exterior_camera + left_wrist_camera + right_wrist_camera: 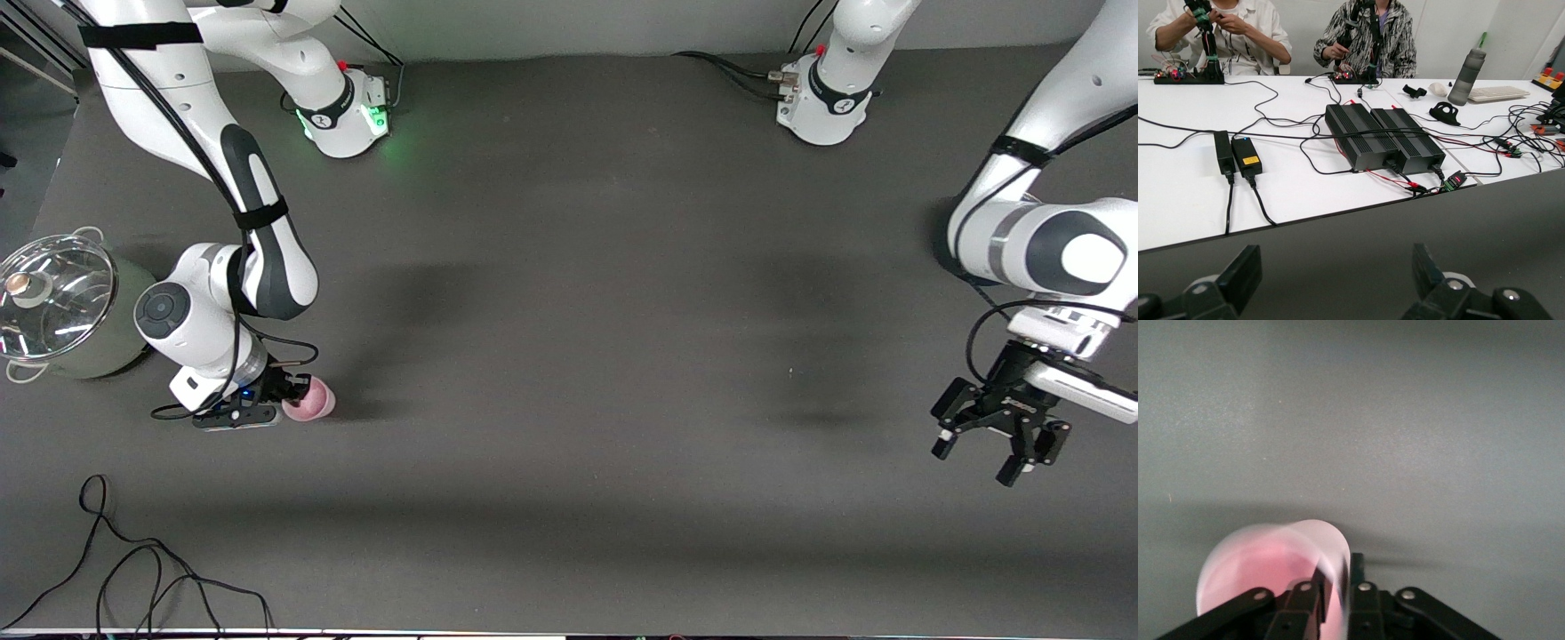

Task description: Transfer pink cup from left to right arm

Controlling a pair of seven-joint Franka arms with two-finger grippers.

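The pink cup (311,400) is held in my right gripper (289,396), close over the table near the right arm's end. In the right wrist view the cup (1251,567) faces the camera with its open mouth. My right gripper (1341,577) pinches its wall, one finger inside and one outside. My left gripper (975,462) hangs open and empty over the table at the left arm's end. In the left wrist view its black fingers (1245,267) stand wide apart around the left gripper's middle (1336,267), with nothing between them.
A pale green pot with a glass lid (53,302) stands at the right arm's end of the table, beside the right arm. A loose black cable (133,578) lies near the table's front edge. The left wrist view shows a white table (1191,193) with black boxes and cables.
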